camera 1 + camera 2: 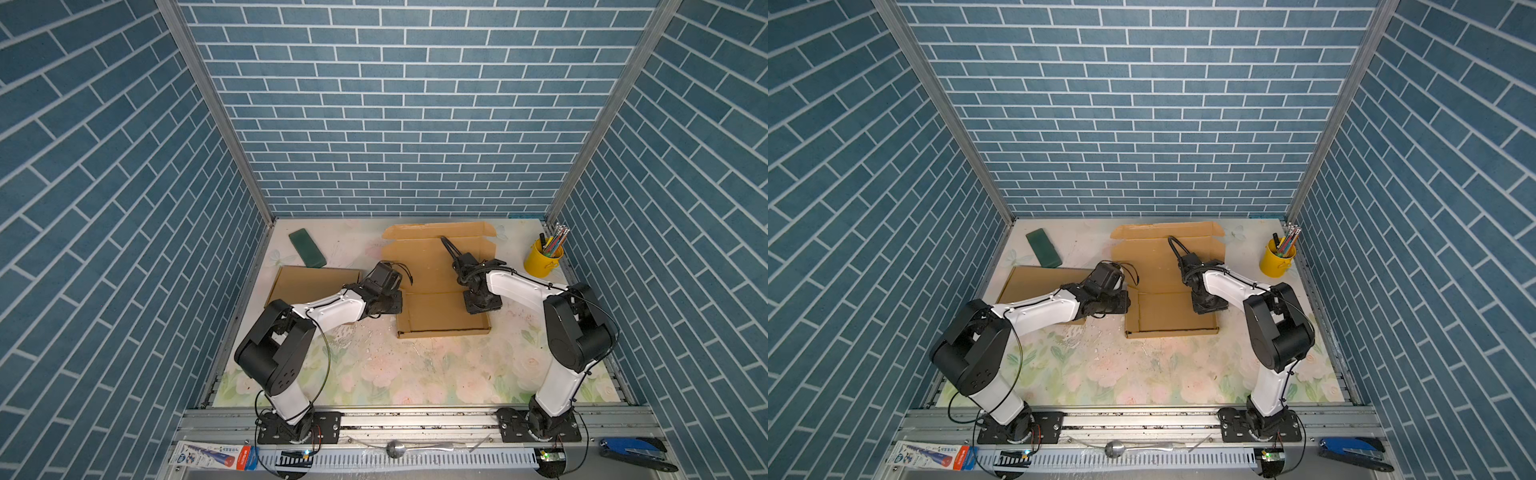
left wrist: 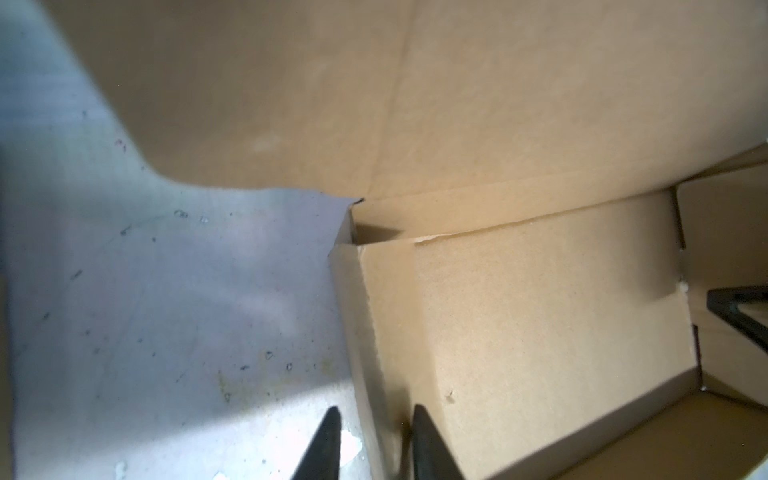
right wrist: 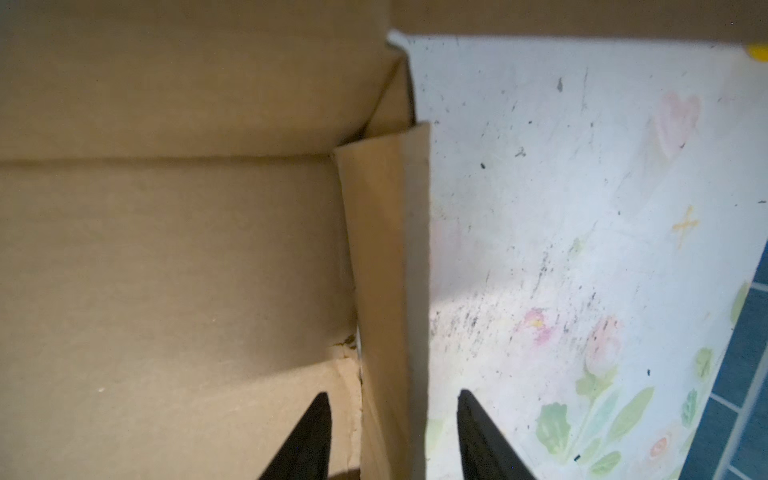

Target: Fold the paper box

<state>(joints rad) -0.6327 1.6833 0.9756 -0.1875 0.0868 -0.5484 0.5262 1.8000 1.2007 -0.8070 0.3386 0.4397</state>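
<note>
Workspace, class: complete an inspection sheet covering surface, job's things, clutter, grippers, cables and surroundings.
Surface: floral table, scuffed and speckled.
Job's things: paper box, side walls up, lid open.
Clutter: flat cardboard, green case, yellow cup of pencils.
Grippers: left gripper and right gripper open, each astride a box wall.
Cables: black cable looped beside each arm.
Surroundings: blue brick walls; spoon and blue tool on front rail.

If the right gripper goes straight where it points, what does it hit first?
Probably the paper box's side wall, standing between the open fingers of the right gripper. Depth is unclear.
</note>
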